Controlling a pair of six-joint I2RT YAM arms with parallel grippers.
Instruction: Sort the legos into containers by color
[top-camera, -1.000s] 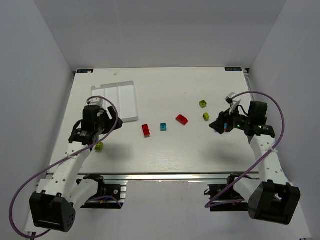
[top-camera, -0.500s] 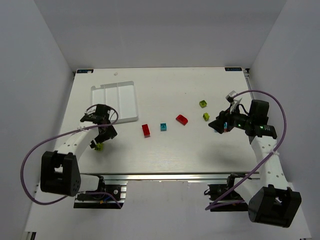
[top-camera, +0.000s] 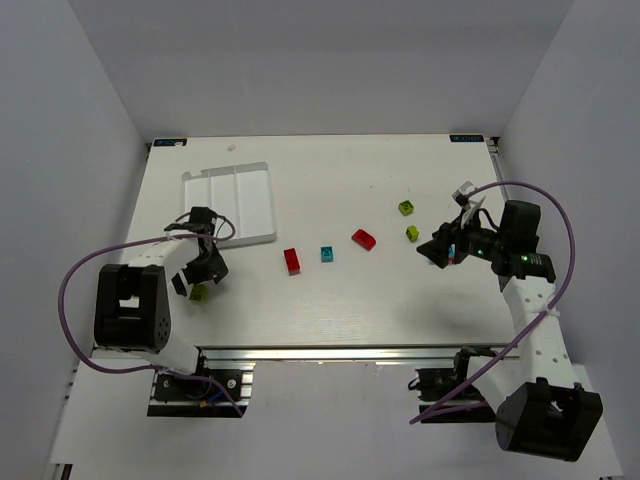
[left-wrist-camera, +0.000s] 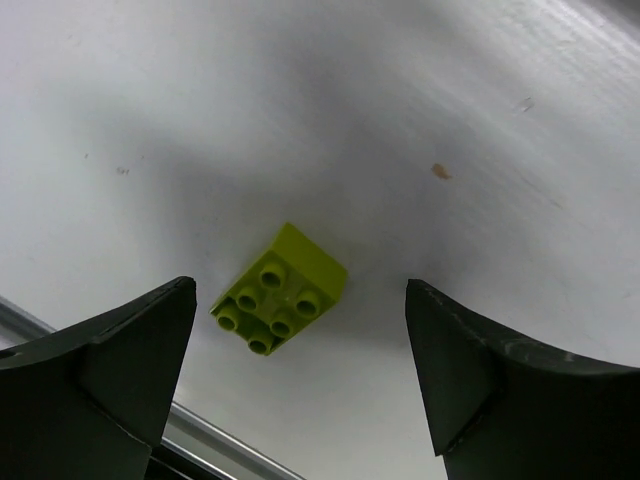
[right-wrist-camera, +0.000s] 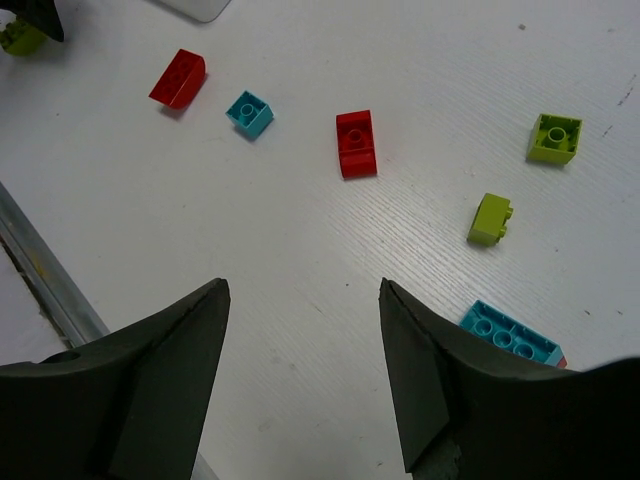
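Frankly, sorting has barely begun: no brick shows in the white tray (top-camera: 256, 205). My left fingers (left-wrist-camera: 110, 370) stand wide apart, empty, over a yellow-green brick (left-wrist-camera: 280, 290) on the table (left-wrist-camera: 400, 120). A red brick (top-camera: 291, 260), teal brick (top-camera: 326, 254), second red brick (top-camera: 364, 238) and two green bricks (top-camera: 411, 232) lie loose; my right fingers (right-wrist-camera: 150, 380) gape empty near a long cyan brick (right-wrist-camera: 510, 336).

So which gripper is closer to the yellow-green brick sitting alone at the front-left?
Left. The left gripper hangs open directly over the yellow-green brick; the right gripper is far off, on the opposite side of the table.
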